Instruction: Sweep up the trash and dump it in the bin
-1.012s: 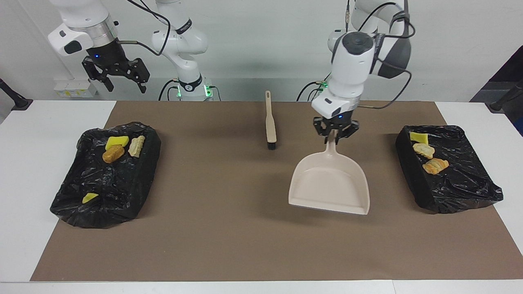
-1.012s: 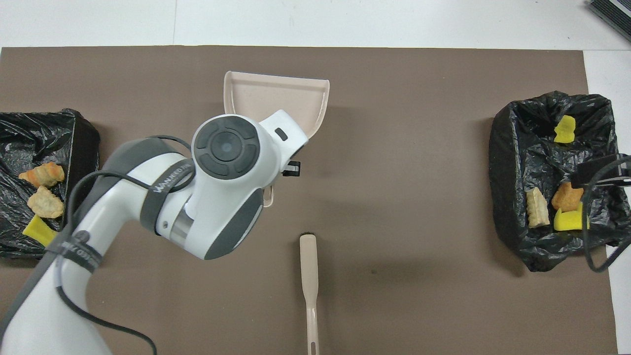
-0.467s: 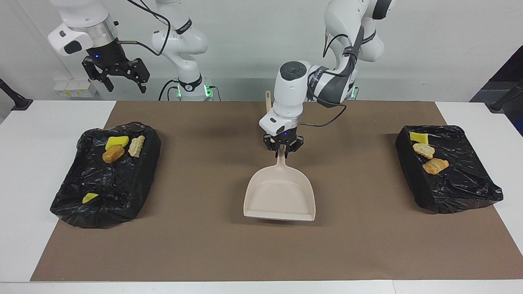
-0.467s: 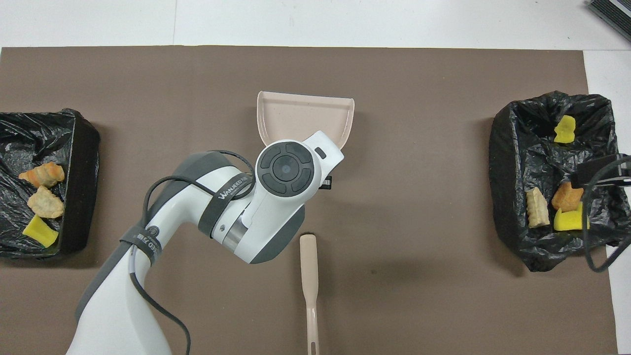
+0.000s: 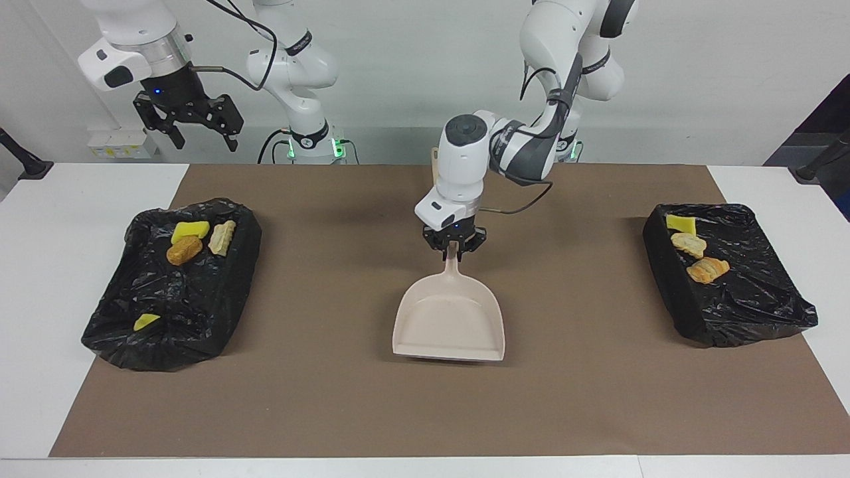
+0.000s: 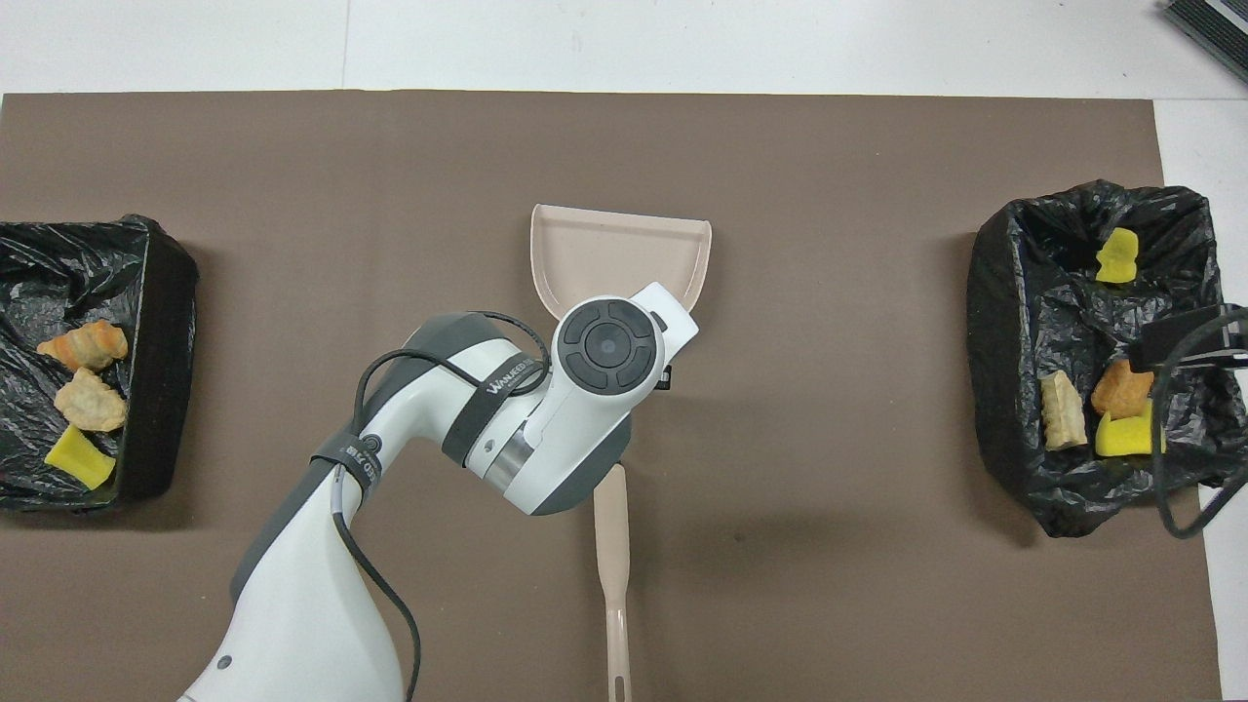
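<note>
My left gripper (image 5: 454, 244) is shut on the handle of the beige dustpan (image 5: 450, 318), which sits low at the middle of the brown mat, its mouth pointing away from the robots. In the overhead view the arm's wrist hides the gripper and only the pan's front (image 6: 614, 244) shows. The pan is empty. The trash lies in two black-lined bins: yellow sponge (image 5: 190, 230) and bread pieces (image 5: 184, 250) in the bin (image 5: 232, 292) at the right arm's end, more sponge (image 5: 680, 223) and bread (image 5: 708, 269) in the other bin (image 5: 671, 292). My right gripper (image 5: 189, 119) waits open, high over the right arm's end.
A beige brush (image 6: 611, 565) lies on the mat nearer to the robots than the dustpan, its bristle end under the left arm. The brown mat (image 5: 332, 398) covers most of the white table.
The left arm has carried the dustpan a short way to the middle of the mat and lowered it. The right arm has not moved.
</note>
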`<action>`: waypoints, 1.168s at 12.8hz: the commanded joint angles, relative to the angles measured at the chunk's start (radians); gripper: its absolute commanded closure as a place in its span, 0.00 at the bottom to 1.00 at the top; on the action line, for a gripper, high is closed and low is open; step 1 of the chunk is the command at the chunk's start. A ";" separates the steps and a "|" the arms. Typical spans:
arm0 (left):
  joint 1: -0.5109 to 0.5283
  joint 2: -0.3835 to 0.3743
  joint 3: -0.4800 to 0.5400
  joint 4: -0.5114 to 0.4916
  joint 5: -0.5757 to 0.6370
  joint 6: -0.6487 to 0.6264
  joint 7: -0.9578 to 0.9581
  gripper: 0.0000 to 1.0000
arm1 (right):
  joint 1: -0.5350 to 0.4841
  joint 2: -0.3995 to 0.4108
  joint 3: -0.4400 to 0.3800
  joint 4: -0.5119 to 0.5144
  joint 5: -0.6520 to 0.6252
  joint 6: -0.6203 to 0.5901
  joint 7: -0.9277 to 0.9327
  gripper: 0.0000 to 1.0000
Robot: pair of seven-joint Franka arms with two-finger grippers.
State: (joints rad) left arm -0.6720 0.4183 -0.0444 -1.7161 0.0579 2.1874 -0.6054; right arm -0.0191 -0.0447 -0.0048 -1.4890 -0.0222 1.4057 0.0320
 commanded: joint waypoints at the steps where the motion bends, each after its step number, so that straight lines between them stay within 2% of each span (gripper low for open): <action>1: 0.002 0.000 0.023 0.006 -0.009 0.022 -0.027 0.00 | -0.004 -0.014 0.000 -0.010 0.018 -0.010 -0.020 0.00; 8: 0.202 -0.163 0.035 0.009 -0.009 -0.099 -0.005 0.00 | -0.004 -0.015 0.000 -0.010 0.018 -0.010 -0.020 0.00; 12: 0.343 -0.278 0.035 -0.005 -0.009 -0.300 0.194 0.00 | -0.004 -0.014 0.000 -0.010 0.018 -0.010 -0.020 0.00; 15: 0.437 -0.341 0.035 -0.034 -0.010 -0.377 0.301 0.00 | -0.004 -0.015 0.000 -0.010 0.018 -0.010 -0.020 0.00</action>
State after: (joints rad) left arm -0.2852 0.1351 0.0013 -1.7003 0.0579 1.8409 -0.3746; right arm -0.0191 -0.0447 -0.0047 -1.4890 -0.0221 1.4057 0.0320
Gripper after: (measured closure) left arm 0.000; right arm 0.000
